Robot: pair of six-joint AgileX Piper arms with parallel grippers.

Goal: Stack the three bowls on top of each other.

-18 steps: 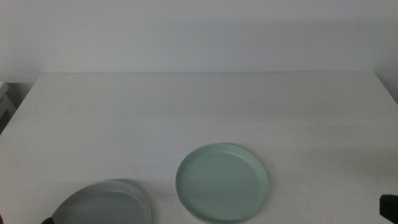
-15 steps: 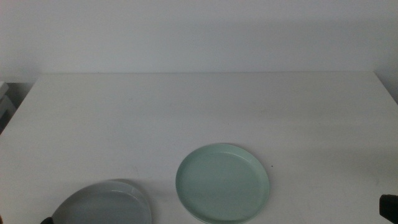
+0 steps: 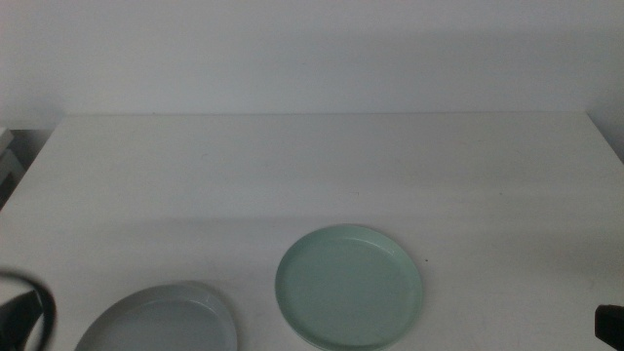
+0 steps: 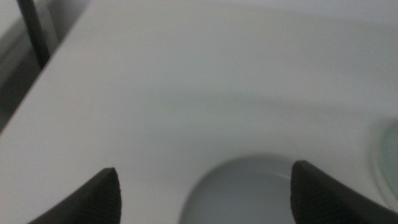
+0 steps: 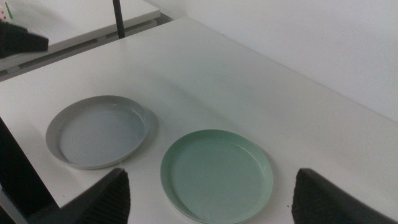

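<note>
Landmark for all positions: the mint green bowl (image 3: 349, 288).

Left gripper (image 4: 205, 190): at the counter's (image 3: 322, 166) near-left corner, far left of the mint green bowl. In the middle view only a dark blurred part of it shows at the left edge (image 3: 24, 317). In the left wrist view its two fingers (image 4: 93, 198) stand wide apart, open, with nothing between them. The picture is blurred. The grey bowl (image 4: 249, 190) lies on the counter ahead of the fingers, its rim falling within the gap between them and nearer the finger on the mint bowl's side; no contact visible.

Grey bowl (image 3: 161, 320): flat on the counter, left of the mint green bowl and slightly nearer the front edge; a strip of bare counter separates the two rims. Partly cut off by the middle view's lower edge. The right wrist view shows it whole (image 5: 98, 130), upright and empty.

Mint green bowl: flat on the counter, near the front edge, about mid-width, upright, empty (image 5: 216, 175). In the left wrist view only a sliver of its rim shows at the frame edge (image 4: 388, 155).

Right gripper (image 5: 208, 214): right of the mint green bowl, off the front-right part of the counter; in the middle view only a dark bit appears at the lower right edge (image 3: 609, 320). In the right wrist view its fingers (image 5: 320, 198) are spread wide, open, empty. The mint green bowl lies ahead of them, between their lines, not touched.

Only two bowls can be made out; a white one is not distinguishable.
</note>
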